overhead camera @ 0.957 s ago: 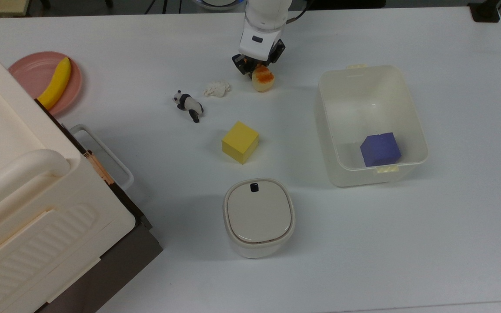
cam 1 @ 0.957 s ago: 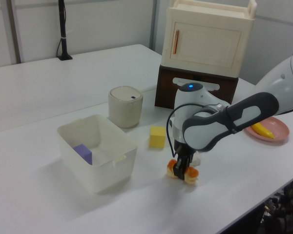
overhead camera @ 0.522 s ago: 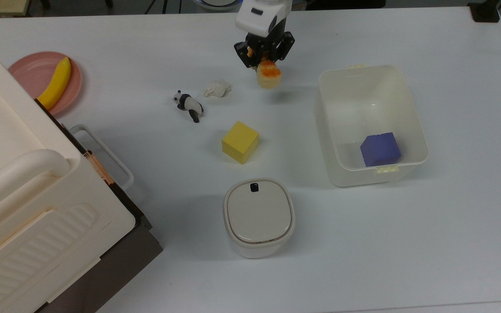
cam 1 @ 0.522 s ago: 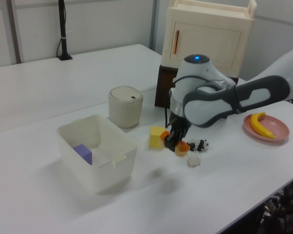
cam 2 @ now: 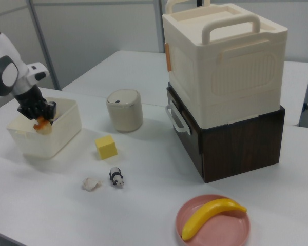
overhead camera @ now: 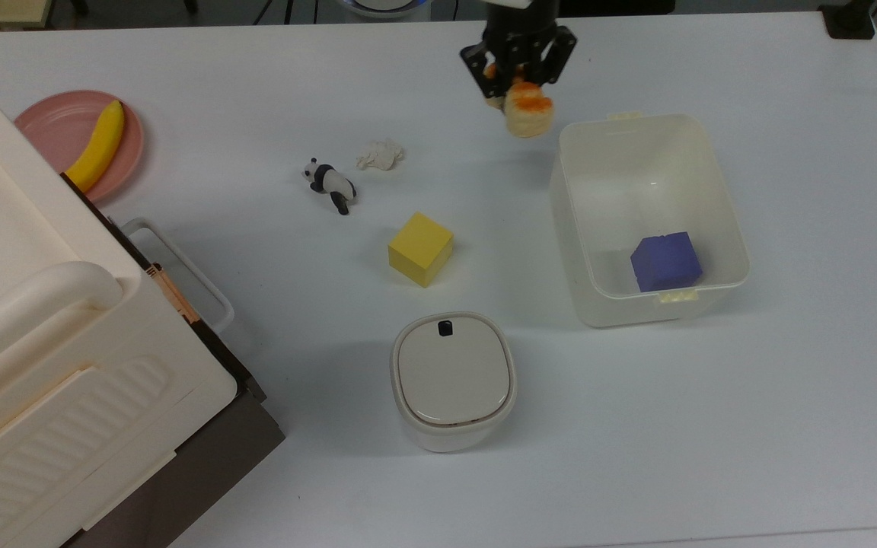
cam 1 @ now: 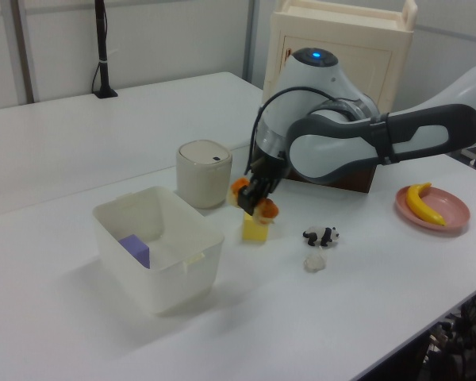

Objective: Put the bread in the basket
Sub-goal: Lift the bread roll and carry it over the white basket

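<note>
The bread [overhead camera: 528, 113], a small loaf with an orange-brown top, hangs in the air with my gripper [overhead camera: 518, 87] shut on it. In the top view it is just left of the upper left corner of the basket [overhead camera: 560, 190], outside the rim. In the left view the bread [cam 1: 263, 209] is held above the table to the right of the basket [cam 1: 155, 266], in front of the yellow cube. In the right view the gripper [cam 2: 38, 117] holds the bread [cam 2: 41, 126] by the near wall of the basket [cam 2: 61, 136].
A purple cube [overhead camera: 665, 261] lies in the basket. On the table are a yellow cube [overhead camera: 420, 249], a toy panda [overhead camera: 330, 183], a white wad [overhead camera: 379, 154] and a lidded round-cornered container [overhead camera: 453, 378]. A banana [overhead camera: 100, 144] lies on a pink plate. A big cream box [overhead camera: 43, 342] stands at the top view's left.
The gripper has lifted the bread off the table and carried it toward the top view's right, from beside the white wad to the basket's corner.
</note>
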Robot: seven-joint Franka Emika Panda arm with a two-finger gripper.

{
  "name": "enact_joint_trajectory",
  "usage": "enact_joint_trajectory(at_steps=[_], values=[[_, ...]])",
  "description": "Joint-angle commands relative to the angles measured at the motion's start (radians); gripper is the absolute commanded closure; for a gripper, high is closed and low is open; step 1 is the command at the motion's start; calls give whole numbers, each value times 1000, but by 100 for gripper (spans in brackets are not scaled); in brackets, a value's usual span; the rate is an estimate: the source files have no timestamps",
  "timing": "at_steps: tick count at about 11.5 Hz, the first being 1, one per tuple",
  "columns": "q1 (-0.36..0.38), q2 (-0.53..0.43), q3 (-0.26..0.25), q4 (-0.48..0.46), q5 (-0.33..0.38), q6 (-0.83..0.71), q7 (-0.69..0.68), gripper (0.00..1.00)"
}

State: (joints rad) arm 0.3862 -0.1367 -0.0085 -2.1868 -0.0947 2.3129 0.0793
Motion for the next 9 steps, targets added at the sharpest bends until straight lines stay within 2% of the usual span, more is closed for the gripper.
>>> enact_joint_trajectory(at_steps=[1,3,5,6,7,9], values=[[66,118,4,186,-2,-33,97,90],[82,208,11,305,-2,-33,134,88],[86,313,42,415,-20,-30,171,86],[114,339,48,433,-20,-29,180,74],[120,350,48,432,-23,-30,197,1],[128,355,50,427,-66,-32,206,0]])
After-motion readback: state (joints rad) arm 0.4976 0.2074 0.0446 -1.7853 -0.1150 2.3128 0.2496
